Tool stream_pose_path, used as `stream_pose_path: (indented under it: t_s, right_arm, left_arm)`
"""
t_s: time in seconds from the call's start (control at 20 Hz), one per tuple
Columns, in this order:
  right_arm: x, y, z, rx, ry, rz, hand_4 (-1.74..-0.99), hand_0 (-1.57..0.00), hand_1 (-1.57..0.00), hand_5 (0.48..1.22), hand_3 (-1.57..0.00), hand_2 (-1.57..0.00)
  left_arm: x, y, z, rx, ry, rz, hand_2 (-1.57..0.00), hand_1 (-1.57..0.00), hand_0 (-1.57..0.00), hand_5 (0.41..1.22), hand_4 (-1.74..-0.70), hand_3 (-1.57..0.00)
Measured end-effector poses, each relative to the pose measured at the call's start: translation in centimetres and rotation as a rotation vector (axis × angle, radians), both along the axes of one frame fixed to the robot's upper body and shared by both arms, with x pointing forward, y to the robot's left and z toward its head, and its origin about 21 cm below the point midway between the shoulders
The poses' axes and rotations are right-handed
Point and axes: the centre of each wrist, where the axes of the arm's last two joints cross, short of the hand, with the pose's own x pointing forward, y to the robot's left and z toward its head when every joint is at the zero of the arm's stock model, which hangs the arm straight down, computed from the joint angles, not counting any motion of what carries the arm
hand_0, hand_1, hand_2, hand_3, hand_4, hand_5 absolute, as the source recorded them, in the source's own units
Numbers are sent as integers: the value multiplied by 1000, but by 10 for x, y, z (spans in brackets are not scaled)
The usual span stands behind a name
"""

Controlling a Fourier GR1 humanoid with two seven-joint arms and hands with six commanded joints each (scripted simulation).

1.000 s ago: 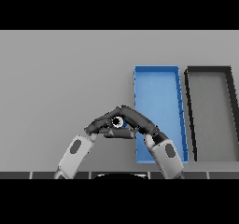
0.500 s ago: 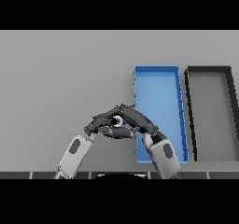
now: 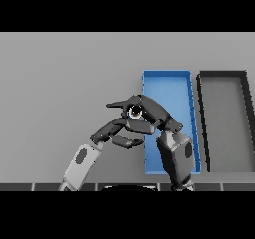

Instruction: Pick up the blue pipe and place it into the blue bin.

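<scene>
The blue pipe [image 3: 134, 113] shows end-on as a pale ring with a dark hole, just left of the blue bin's [image 3: 172, 83] left wall. My right hand [image 3: 154, 114] is shut on it, fingers curled round the pipe and one digit pointing left. Its forearm lies over the bin's near part. My left hand [image 3: 112, 130] sits just below and left of the pipe with relaxed fingers, holding nothing. Most of the pipe's body is hidden by the right hand.
A dark grey bin [image 3: 224, 118] stands right beside the blue bin, on its right. The grey table [image 3: 60, 83] stretches to the left and far side.
The right hand has carried the pipe farther from me and a little right, toward the blue bin. The left hand, which met it at the pipe, now lies apart below it.
</scene>
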Motion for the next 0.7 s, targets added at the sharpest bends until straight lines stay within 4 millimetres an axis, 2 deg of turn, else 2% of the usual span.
stream_pose_path:
  t_s: [0.1, 0.2, 0.4, 0.55, 0.7]
  right_arm:
    - [11, -7, 20, 47, -2, -3, -1497, -1571, -1571, 1221, -1571, -1571]
    - [17, -19, 51, 124, -60, -58, -1497, -1571, -1571, 1221, -1571, -1571]
    - [31, -52, 75, 129, -87, -231, -1498, -1571, -1571, 1221, -1571, -1571]
    - [42, -79, 68, 96, -59, -390, -1499, -1571, -1571, 1221, -1571, -1571]
    - [54, -104, 46, 52, 30, -510, -1499, -1571, -1571, 1221, -1571, -1571]
  left_arm:
    - [-2, 3, -1, -3, -6, -5, -2, -2, -2, 474, -954, -1]
    - [-4, 8, -1, -11, -15, -8, -1, -1, -1, 471, -949, 0]
    - [-3, 12, 1, -14, -24, -2, 0, 0, 0, 468, -951, 0]
    - [-8, 14, 4, -28, -29, 3, 1, 1, 1, 474, -951, 1]
    - [-7, 12, 5, -13, -23, 11, 1, 1, 1, 470, -947, 1]
